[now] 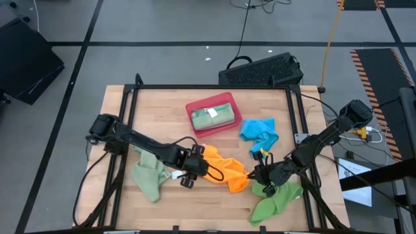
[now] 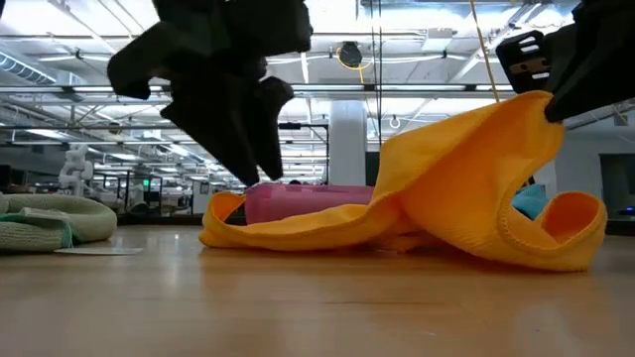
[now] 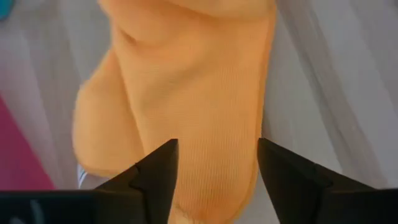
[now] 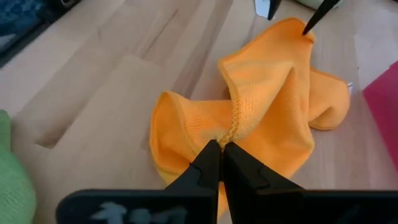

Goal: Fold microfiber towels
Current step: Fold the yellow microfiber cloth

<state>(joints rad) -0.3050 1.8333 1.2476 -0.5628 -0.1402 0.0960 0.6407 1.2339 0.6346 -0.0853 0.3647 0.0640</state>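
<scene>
Orange towel [image 1: 224, 170] lies bunched mid-table; my right gripper [image 4: 221, 149] pinches its edge, left gripper [image 3: 214, 171] stands open over the other end. Next, I'd re-grip and spread it.

Overhead, table-level, two close wrist views (all share the orange towel [image 1: 224, 168]).

Two black jointed arms showing slim links and black cables, left gripper [image 3: 214, 177] showing wedge-shaped dark fingers [image 3: 158, 171], right gripper [image 4: 221, 155] showing matching tapered fingers
</scene>
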